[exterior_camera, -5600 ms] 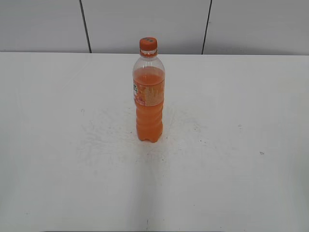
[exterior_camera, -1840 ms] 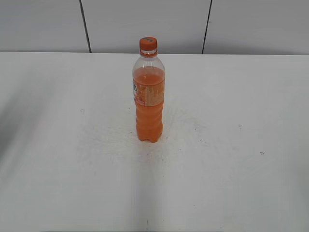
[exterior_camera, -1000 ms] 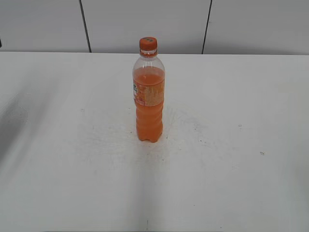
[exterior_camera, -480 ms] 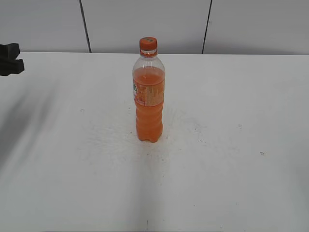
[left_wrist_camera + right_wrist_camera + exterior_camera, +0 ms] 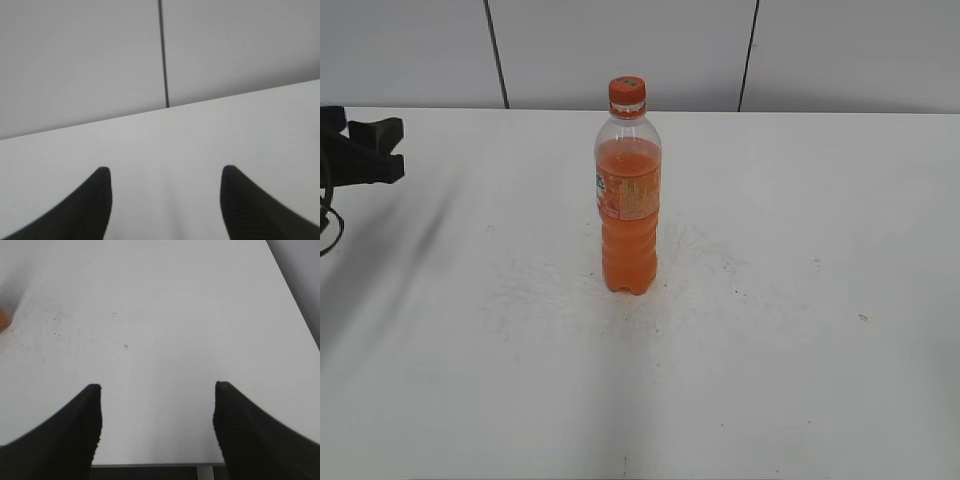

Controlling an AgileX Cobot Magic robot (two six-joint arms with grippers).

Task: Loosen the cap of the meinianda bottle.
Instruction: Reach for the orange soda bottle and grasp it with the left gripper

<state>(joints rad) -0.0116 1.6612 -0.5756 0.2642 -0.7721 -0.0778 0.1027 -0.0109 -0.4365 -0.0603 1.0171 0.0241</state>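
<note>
Bottle (image 5: pixel 629 205) stands upright on the white table (image 5: pixel 800 300), and I take it as the landmark. Its orange cap (image 5: pixel 627 91) sits on the neck, and nothing touches it. Far to the left of the bottle, at the table's edge, the black left gripper (image 5: pixel 382 150) is in the exterior view, well apart from the bottle. The right gripper does not show in this view.

In the left wrist view the left gripper (image 5: pixel 165 172) has its two dark fingers (image 5: pixel 92 205) spread wide, with only bare table between them; the bottle is not seen here.

In the right wrist view the right gripper (image 5: pixel 157 387) is also spread, nothing between its fingers (image 5: pixel 245 432). A small orange piece, probably the bottle (image 5: pixel 2 320), shows at the left edge.
</note>
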